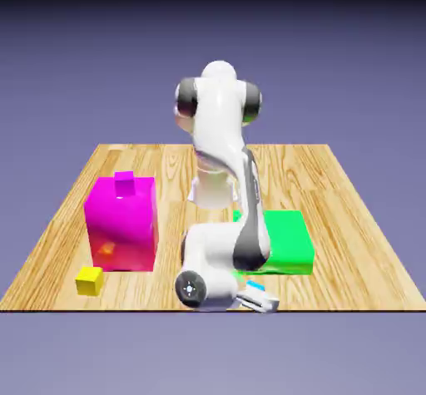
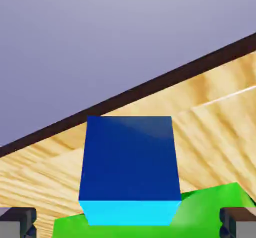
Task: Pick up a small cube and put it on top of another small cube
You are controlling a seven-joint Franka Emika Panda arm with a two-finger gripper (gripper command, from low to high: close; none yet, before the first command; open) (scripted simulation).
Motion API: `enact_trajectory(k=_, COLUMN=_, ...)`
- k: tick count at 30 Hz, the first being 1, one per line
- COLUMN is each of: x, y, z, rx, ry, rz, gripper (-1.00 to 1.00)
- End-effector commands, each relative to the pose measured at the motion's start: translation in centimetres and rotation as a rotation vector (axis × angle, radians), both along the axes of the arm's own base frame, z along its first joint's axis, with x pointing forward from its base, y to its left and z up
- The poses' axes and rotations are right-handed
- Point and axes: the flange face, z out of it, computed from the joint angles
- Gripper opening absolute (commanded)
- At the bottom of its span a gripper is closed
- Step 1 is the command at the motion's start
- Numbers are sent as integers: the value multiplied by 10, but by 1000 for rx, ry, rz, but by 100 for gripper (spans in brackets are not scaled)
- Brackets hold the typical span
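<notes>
In the hand view the small cube (image 2: 130, 167) fills the middle, dark blue on its large face and bright cyan along the bottom. My gripper (image 2: 129, 223) is open, one grey fingertip (image 2: 17, 223) at each bottom corner, both clear of the cube's sides. Green from the flat green block (image 2: 215, 212) shows around the cube's lower edge. In the exterior view my gripper (image 1: 260, 300) hangs low at the table's front edge, just in front of the green block (image 1: 279, 239). Only a cyan sliver of the small cube (image 1: 255, 286) shows there; the arm hides the rest.
A tall magenta block (image 1: 123, 223) stands at the exterior view's left with a small magenta cube (image 1: 124, 183) on top. A yellow cube (image 1: 90, 280) lies in front of it. The table's dark front edge (image 2: 150, 89) crosses the hand view just beyond the blue cube.
</notes>
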Motion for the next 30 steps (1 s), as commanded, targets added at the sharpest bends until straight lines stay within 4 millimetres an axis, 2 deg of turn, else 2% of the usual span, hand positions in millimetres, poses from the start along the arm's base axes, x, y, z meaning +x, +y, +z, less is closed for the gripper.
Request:
enact_trajectory(k=1, x=0, y=0, z=0, rx=0, ry=0, rz=0, gripper=-100)
enact_trajectory(k=2, x=0, y=0, z=0, rx=0, ry=0, rz=0, gripper=-100)
enact_trajectory(k=6, x=31, y=-22, z=50, rx=-1, ry=-1, rz=9, gripper=-100)
enact_trajectory(k=8, x=25, y=-9, z=64, rx=4, ry=-41, rz=92, gripper=-100)
enact_trajectory(k=16, x=-33, y=42, z=103, rx=-9, ry=-176, rz=552, gripper=-100)
enact_trajectory(k=24, x=-100, y=93, z=142, rx=-32, ry=-306, rz=1115, gripper=-100)
enact_trajectory(k=30, x=-164, y=92, z=126, rx=-32, ry=-240, rz=1431, gripper=-100)
